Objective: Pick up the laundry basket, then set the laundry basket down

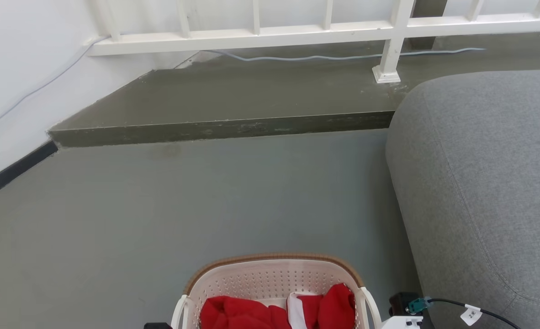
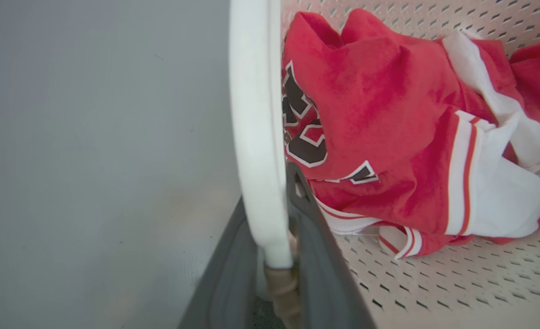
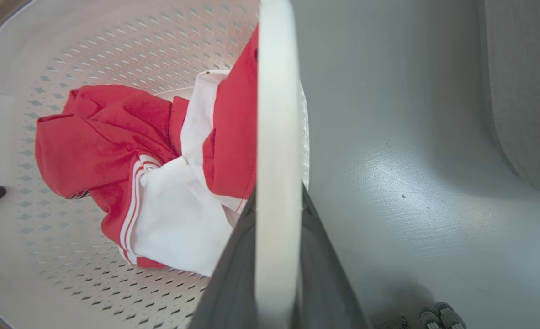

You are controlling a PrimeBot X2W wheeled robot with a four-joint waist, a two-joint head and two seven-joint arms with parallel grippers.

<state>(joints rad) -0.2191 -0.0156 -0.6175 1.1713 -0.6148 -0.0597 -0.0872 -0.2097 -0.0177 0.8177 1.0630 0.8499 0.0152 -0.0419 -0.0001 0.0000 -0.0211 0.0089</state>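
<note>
Since both side handles are already taken, the basket (image 1: 274, 274) hangs or rests between the arms at the bottom of the head view, over the grey floor (image 1: 160, 205) and just left of the sofa (image 1: 480, 160); I cannot tell whether its base is clear of the floor. The left gripper (image 2: 270, 196) is narrowed onto the left handle (image 2: 256, 114), one dark finger on each side of the white bar. The right gripper (image 3: 278, 192) clasps the right handle (image 3: 277, 114) the same way. Inside lies red-and-white clothing (image 2: 379, 114), loosely bunched on the perforated bottom.

I judge the load light: thin plastic and one or two soft garments. The shell looks fairly stiff, but the handles are smooth, rounded bars, so they could slide or turn between the fingers if one arm gets ahead of the other. Holding at the middle of each handle, with both arms level, should keep it from tipping; the clothing sits low and seems unlikely to spill
</note>
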